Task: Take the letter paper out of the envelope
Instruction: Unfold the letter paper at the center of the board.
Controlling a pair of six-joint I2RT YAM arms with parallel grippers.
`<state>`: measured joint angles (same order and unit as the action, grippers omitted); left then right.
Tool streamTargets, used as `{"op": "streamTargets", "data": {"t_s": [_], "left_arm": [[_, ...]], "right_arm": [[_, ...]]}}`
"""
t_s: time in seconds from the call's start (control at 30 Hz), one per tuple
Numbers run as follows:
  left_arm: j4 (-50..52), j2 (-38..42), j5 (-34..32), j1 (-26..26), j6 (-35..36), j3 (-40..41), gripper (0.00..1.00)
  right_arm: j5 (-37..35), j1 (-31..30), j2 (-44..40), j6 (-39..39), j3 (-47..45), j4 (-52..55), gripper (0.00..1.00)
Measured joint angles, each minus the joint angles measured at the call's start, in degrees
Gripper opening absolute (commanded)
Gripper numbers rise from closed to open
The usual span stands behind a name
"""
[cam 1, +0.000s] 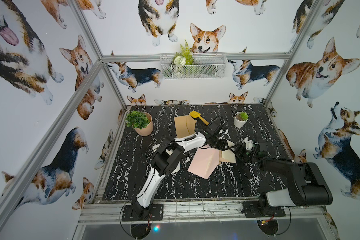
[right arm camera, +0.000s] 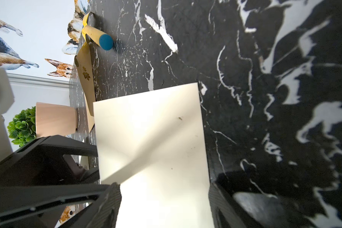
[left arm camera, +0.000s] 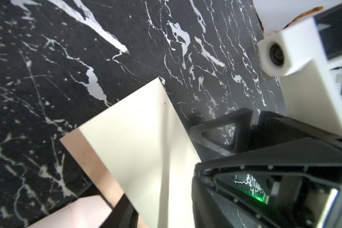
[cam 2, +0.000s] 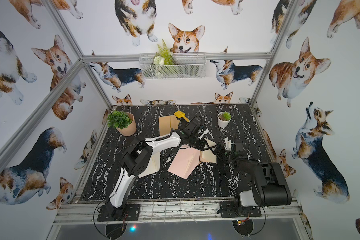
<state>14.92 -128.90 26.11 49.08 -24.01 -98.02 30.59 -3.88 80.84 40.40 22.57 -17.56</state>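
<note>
On the black, white-veined marble table (cam 1: 175, 187), the pink envelope (cam 1: 203, 164) is met first from the near edge. It is a flat, smooth, five-sided shape with one pointed corner turned toward that edge. Touching its right side, the letter paper (cam 1: 229, 157) is laid, a plain cream rectangle with crisp corners and a few dark specks. A tan-pink strip is seen along its envelope-side edge, and whether any part is still tucked inside cannot be told.

The sheet is placed between the two hands. At its right edge the right gripper (right arm camera: 163, 184) is set with jaws held well apart, and the sheet is passed between the black, weave-textured fingers (right arm camera: 107, 203). No pinch is shown. The left gripper (cam 1: 224, 147) is held over the sheet's envelope side. Its jaws are apart, not clamped.

The sheet's long axis appears to be run roughly near to far, alongside the envelope, with one short edge pointed at the back wall.

Farther back, a tan envelope (cam 1: 184, 126) is laid flat, and a yellow scoop (cam 1: 197, 117), blue at the handle end, is seen at its far corner. A terracotta pot (cam 1: 144, 127) of green leaves is stood far left, and a small white pot (cam 1: 240, 122) far right.
</note>
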Motion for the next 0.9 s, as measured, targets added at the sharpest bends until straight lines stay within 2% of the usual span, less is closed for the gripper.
{"op": "streamTargets", "data": {"t_s": [0.17,0.37,0.57,0.67,0.77,0.9], "left_arm": [[-0.5,-0.5,1.1,0.1,-0.5,-1.6,0.26],[0.2,-2.4,2.1,0.4,-0.5,-4.1,0.00],[5.6,-1.4,1.6,0.8,4.0,-8.1,0.00],[9.0,1.0,-0.6,0.9,8.0,-9.3,0.00],[12.0,4.1,-3.5,1.2,12.6,-9.3,0.00],[15.4,7.4,-7.8,3.5,19.7,-8.5,0.00]], "right_arm": [[-0.5,-0.1,-2.4,0.0,-0.4,2.6,0.73],[-2.3,-0.2,-10.1,-0.2,-0.3,11.0,0.74],[-5.2,0.5,-23.4,-3.4,2.6,22.3,0.77],[-3.6,4.3,-28.5,-5.5,3.0,25.5,0.73],[-0.9,9.2,-30.9,-5.9,3.0,27.6,0.72],[2.1,10.1,-31.1,-6.7,4.1,30.7,0.73]]}}
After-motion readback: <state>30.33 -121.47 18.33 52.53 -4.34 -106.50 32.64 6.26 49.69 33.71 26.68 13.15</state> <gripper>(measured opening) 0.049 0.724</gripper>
